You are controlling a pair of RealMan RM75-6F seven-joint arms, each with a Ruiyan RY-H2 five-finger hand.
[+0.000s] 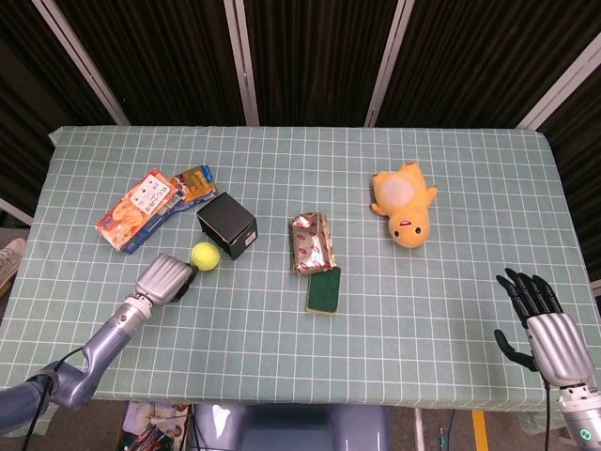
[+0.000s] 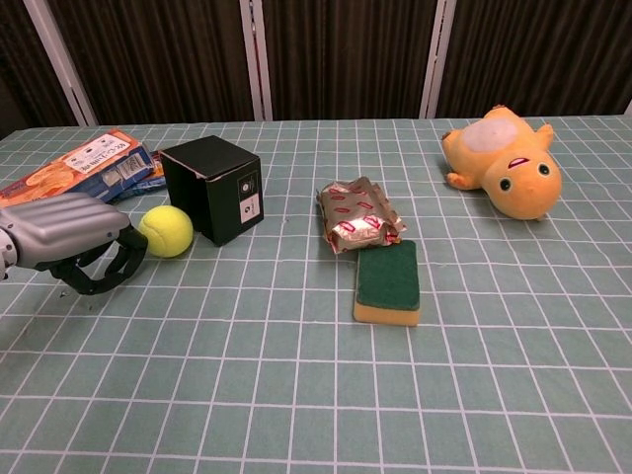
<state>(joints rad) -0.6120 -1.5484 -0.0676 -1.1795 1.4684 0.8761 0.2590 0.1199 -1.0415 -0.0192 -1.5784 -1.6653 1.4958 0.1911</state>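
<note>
My left hand [image 1: 166,279] sits over the left part of the table, about midway front to back, fingers curled in with nothing in them — the curled fingers [image 2: 107,269] show dark under the silver back in the chest view. The small yellow-green tennis ball [image 1: 205,256] lies just ahead of it, touching or all but touching the fingertips; I can't tell which. The ball rests against or just beside the front left face of the black cardboard cube box [image 1: 227,225] — contact not clear. Behind the box, toward the left edge, lies the flat orange-and-blue snack packet [image 1: 139,209] with a smaller orange packet [image 1: 195,181] at its far end.

My right hand [image 1: 542,319] is at the front right corner, over the table's front edge, well apart from everything — fingers spread, holding nothing. It shows in the head view only.

Middle of the green-and-white checked tablecloth [image 1: 441,301]: a crumpled silver foil wrapper with red print [image 1: 312,243], and touching its near end a green-topped yellow sponge [image 1: 325,291]. Toward the right and further back lies the yellow plush duck toy [image 1: 404,204] with a white belly, on its back, head toward the front edge. Dark curtain panels behind the far edge.
</note>
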